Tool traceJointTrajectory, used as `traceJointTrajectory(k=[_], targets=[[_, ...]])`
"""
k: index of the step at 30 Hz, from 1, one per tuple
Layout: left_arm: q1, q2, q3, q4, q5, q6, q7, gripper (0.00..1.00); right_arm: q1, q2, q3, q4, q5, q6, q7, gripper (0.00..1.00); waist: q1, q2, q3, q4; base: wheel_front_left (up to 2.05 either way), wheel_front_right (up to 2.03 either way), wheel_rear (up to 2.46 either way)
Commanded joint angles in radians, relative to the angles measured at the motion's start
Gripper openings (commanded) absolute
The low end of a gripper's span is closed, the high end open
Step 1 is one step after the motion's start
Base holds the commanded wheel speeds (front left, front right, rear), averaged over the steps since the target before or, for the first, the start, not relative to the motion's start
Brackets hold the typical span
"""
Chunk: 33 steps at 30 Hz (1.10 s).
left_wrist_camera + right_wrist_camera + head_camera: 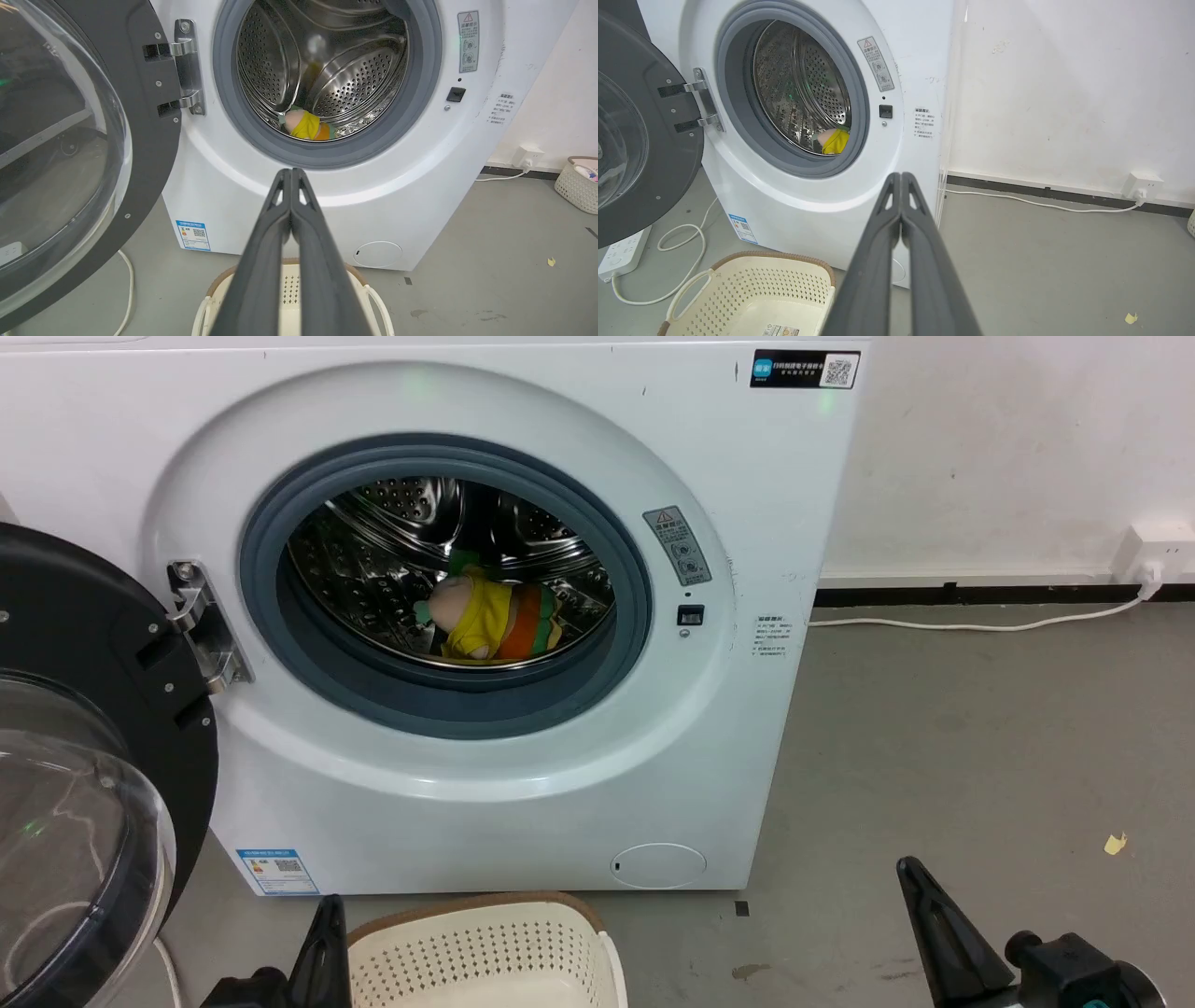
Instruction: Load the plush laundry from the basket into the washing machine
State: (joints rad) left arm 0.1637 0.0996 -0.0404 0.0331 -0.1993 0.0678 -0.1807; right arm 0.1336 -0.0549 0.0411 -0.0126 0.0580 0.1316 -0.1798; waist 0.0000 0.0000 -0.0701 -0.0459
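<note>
The plush laundry (490, 619) (306, 125) (833, 141), pink head and yellow body with orange and green bands, lies inside the steel drum of the white washing machine (485, 784) (420, 154) (906, 56). Its black-rimmed door (84, 784) (154, 154) (649, 154) hangs wide open on the left. The cream basket (485, 947) (289, 289) (752, 298) stands on the floor before the machine, with only a sticker showing on its floor. My left gripper (330, 905) (290, 171) is shut and empty above the basket. My right gripper (907, 868) (901, 175) is shut and empty, over the floor to the right.
A white cable (971, 623) runs along the wall to a socket (1153, 555). A power strip (621, 252) and looped cord lie under the open door. A second basket (579, 184) stands far right. A yellow scrap (1115, 843) lies on the grey floor.
</note>
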Motion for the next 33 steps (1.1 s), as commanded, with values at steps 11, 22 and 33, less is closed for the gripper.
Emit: traceJointTrajectory(k=[11, 22, 33], targets=[[-0.032, -0.012, 0.01, -0.01, 0.033, -0.012, 0.026, 0.0, -0.031, 0.002, -0.007, 0.003, -0.016, 0.0, 0.025, 0.0, 0.0, 0.0, 0.009, 0.006, 0.0, 0.0, 0.0], [-0.05, -0.017, 0.014, -0.013, 0.055, -0.019, 0.047, 0.0, -0.044, 0.002, -0.012, 0.004, -0.021, 0.0, 0.045, 0.0, 0.0, 0.0, 0.017, 0.011, 0.0, 0.0, 0.0], [-0.069, -0.022, 0.018, -0.016, 0.079, -0.027, 0.069, 0.0, -0.059, 0.003, -0.017, 0.006, -0.027, -0.001, 0.068, 0.0, 0.0, 0.0, 0.026, 0.017, 0.0, 0.0, 0.0]])
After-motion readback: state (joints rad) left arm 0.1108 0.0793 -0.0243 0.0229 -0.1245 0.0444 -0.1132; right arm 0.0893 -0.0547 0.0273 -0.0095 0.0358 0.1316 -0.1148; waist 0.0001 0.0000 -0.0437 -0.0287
